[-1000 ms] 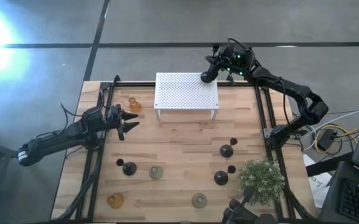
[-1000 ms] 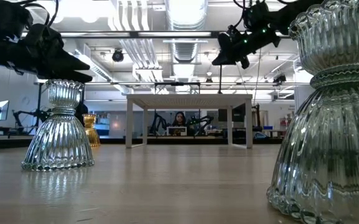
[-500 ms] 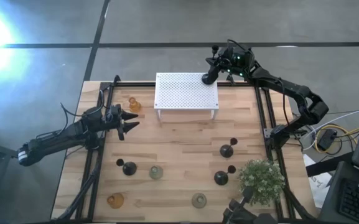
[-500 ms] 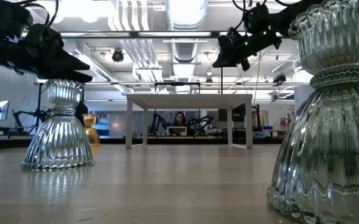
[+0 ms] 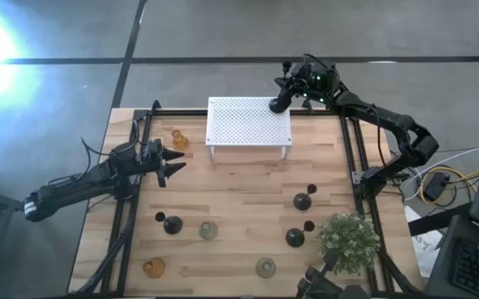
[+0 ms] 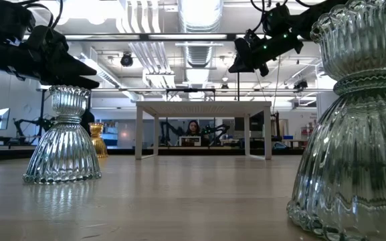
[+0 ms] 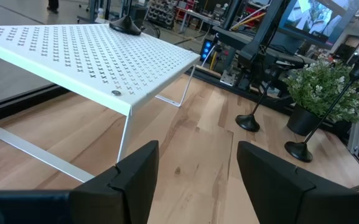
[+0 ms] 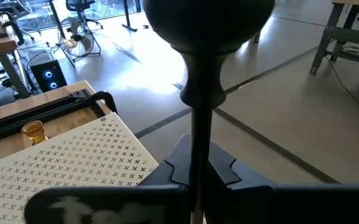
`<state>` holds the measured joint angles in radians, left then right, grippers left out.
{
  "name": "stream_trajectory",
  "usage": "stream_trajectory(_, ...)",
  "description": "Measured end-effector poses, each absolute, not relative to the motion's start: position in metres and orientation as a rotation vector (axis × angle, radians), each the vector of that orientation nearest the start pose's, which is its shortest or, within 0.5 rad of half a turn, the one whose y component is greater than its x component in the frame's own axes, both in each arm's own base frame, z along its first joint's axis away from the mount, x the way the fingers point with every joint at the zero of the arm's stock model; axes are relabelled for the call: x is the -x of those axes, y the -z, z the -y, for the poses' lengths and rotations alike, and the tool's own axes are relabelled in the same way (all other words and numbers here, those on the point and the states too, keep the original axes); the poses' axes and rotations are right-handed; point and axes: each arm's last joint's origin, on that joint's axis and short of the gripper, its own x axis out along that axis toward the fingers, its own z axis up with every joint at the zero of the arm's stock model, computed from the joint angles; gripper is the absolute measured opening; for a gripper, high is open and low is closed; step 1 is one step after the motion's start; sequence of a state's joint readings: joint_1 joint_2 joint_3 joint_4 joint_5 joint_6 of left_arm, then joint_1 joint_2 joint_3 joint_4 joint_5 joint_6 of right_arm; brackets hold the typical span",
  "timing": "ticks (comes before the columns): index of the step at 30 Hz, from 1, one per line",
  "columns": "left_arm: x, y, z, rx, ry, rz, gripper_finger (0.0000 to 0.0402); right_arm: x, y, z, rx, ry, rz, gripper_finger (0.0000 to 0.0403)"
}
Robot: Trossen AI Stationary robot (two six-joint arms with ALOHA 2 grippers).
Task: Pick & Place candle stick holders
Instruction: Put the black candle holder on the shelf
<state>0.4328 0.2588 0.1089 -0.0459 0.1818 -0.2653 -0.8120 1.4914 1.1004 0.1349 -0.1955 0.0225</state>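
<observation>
Nothing has moved: right gripper (image 5: 281, 94) stays clamped on a black candle holder (image 5: 278, 102) at the white rack's (image 5: 247, 124) far corner. Left gripper (image 5: 175, 159) hovers half open, empty, near an amber holder (image 5: 178, 139).

SITE: you are in a robotics lab | SIGNS: ceiling ducts (image 6: 199, 20), concrete floor (image 5: 222, 33), workbenches, a person at a desk (image 6: 193, 128), monitor (image 7: 313, 15), computer tower (image 8: 48, 74)
</observation>
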Motion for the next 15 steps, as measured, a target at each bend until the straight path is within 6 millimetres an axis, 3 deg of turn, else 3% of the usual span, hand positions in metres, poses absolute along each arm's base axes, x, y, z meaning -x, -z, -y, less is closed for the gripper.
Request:
stream_trajectory(10, -0.1024, -0.1752, -0.0415, 0.322, -0.274, -0.152, 0.0222, -0.2395, -0.305, 0.2437, -0.148, 0.598, -0.213, 0.0012)
stream_trajectory(15, -0.1024, -0.1751, -0.0415, 0.322, -0.274, -0.153, 0.0222, -0.24, -0.3073, 0.244, -0.142, 0.595, -0.205, 0.0051)
